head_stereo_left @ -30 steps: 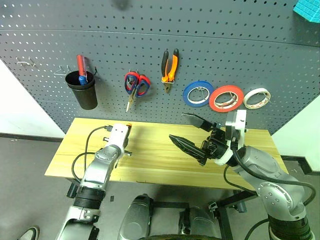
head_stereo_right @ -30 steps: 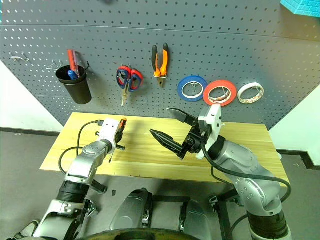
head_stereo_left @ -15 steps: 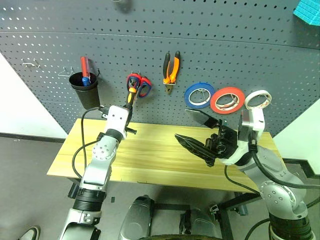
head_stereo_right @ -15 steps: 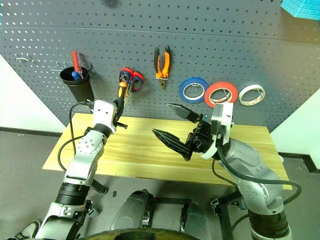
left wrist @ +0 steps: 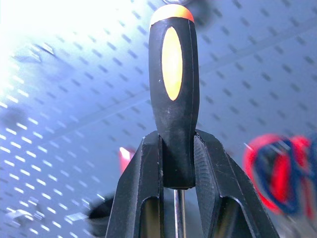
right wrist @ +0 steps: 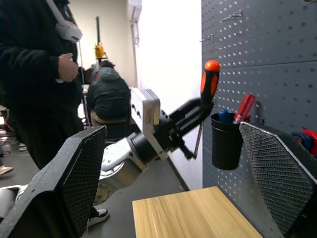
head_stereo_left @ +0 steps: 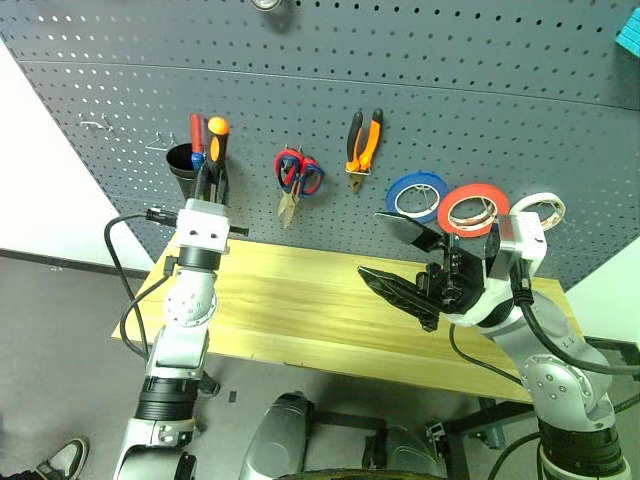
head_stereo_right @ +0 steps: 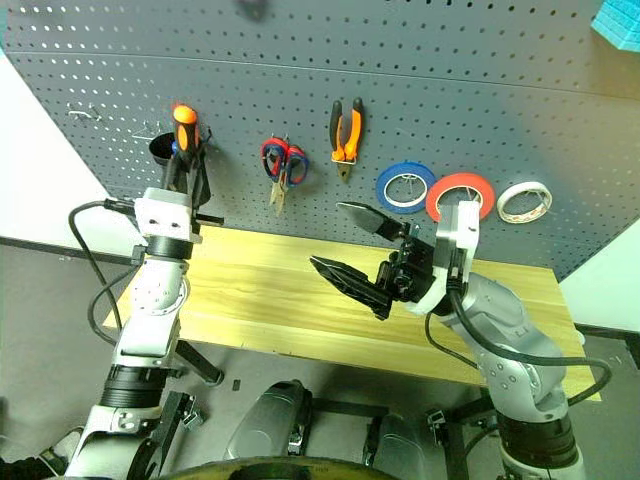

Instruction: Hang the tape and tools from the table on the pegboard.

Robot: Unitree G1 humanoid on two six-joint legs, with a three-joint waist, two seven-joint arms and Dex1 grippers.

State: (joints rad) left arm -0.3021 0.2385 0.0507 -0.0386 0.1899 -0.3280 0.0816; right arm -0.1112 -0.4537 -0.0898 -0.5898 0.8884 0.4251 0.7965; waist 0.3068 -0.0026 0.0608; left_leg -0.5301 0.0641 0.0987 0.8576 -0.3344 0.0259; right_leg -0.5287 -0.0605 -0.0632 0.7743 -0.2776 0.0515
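My left gripper [head_stereo_left: 208, 172] is shut on the small screwdriver [head_stereo_left: 216, 134] at the lower end of its orange-and-black handle. It holds the handle upright, shaft down, just in front of a black cup [head_stereo_left: 182, 160] on the pegboard [head_stereo_left: 450, 90]. The left wrist view shows the handle [left wrist: 172, 94] pinched between both fingers. The orange-and-black pliers [head_stereo_left: 363, 143] hang on the pegboard, and the red tape [head_stereo_left: 472, 208] hangs further right. My right gripper [head_stereo_left: 372, 245] stands open above the table [head_stereo_left: 300, 310], holding nothing.
Red-handled scissors [head_stereo_left: 298, 175], a blue roll [head_stereo_left: 417, 195] and a white roll [head_stereo_left: 540, 208] hang on the board. The cup holds a red-handled tool [head_stereo_left: 196, 130]. Bare hooks [head_stereo_left: 100, 126] sit left of the cup. A person [right wrist: 34, 74] stands beyond the table's left end.
My left gripper has risen from the tabletop with the screwdriver and tipped it upright before the cup. The head camera has swung left. The right arm has hardly moved.
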